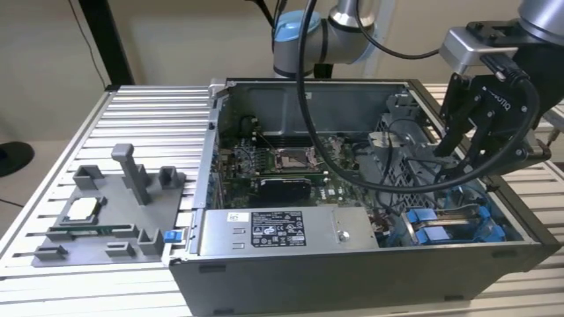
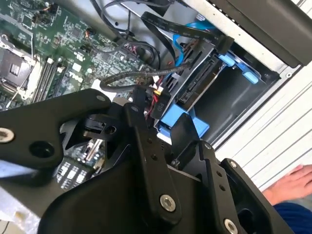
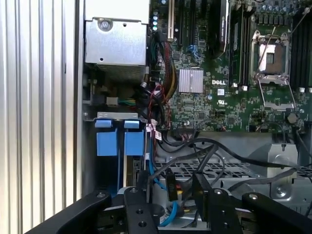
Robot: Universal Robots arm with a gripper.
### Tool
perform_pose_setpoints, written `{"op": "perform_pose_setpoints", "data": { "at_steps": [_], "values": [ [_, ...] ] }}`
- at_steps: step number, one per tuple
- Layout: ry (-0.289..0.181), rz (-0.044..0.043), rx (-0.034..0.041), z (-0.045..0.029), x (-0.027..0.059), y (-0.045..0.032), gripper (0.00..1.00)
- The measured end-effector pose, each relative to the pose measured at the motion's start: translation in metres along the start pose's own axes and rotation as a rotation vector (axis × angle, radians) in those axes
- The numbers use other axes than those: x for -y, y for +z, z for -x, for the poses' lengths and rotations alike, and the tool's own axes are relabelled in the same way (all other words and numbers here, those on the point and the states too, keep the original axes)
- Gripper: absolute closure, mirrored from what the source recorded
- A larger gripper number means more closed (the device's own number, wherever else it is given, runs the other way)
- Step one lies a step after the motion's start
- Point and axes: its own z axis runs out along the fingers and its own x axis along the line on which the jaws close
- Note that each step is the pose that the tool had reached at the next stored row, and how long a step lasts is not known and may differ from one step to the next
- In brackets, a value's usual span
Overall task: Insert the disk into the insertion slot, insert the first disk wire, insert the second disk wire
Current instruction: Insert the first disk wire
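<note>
The disk (image 2: 193, 84) sits, seemingly, in the insertion slot (image 2: 230, 105), beside the motherboard (image 2: 73, 39).

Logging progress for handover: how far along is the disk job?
Done, it seems: the disk sits in the insertion slot. In hand: the gripper hovers at a black wire connector by the disk's end. Left: the wires; I cannot tell whether either is plugged in.

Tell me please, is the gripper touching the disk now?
Cannot tell. In the second wrist view the gripper overlaps the blue frame of the disk, and this hides whether there is contact or a gap.
</note>
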Motion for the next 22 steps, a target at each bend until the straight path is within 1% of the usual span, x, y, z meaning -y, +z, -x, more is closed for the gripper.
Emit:
{"op": "perform_pose_setpoints", "data": {
  "at_steps": [8,15,22],
  "values": [
    [-0.049,0.0047,-0.0016,-0.0002,0.0033,0.0011,0.0],
    [-0.051,0.005,-0.0018,-0.0002,0.0034,0.0015,0.0],
    [-0.053,-0.001,-0.0022,-0.0004,0.0036,0.003,0.0]
  ]
}}
